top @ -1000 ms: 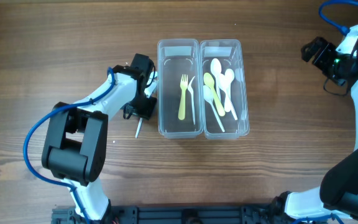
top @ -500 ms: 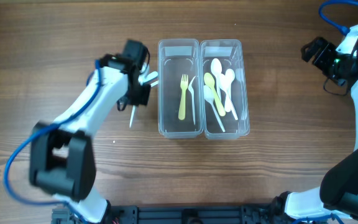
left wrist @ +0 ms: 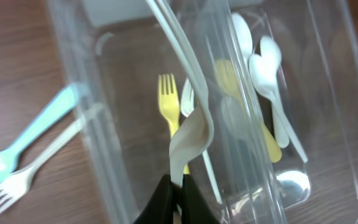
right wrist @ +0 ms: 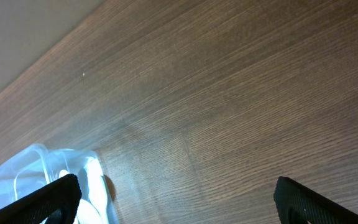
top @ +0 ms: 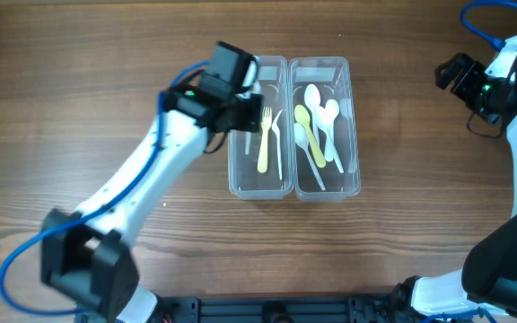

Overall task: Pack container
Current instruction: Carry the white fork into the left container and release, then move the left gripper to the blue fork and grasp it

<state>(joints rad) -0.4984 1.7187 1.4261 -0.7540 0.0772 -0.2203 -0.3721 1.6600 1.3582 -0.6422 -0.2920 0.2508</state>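
Note:
Two clear containers stand side by side. The left container (top: 236, 184) holds a yellow fork (top: 263, 144) and a white fork (top: 278, 144). The right container (top: 355, 135) holds white spoons (top: 326, 117) and a yellow-green spoon (top: 305, 126). My left gripper (top: 245, 108) hovers over the left container, shut on a white plastic utensil (top: 248, 142). In the left wrist view the gripper (left wrist: 178, 186) pinches this utensil (left wrist: 194, 118) above the yellow fork (left wrist: 168, 109). My right gripper (top: 456, 72) is open and empty at the far right, also in its wrist view (right wrist: 179, 205).
A light blue fork (left wrist: 30, 140) and a white fork (left wrist: 36, 168) lie on the wood table left of the left container's wall (left wrist: 98, 162); my arm hides them from overhead. The right container's corner (right wrist: 36, 162) shows in the right wrist view.
My left gripper lifted the white utensil from the table left of the containers and carried it right, over the left container. The right arm has not moved.

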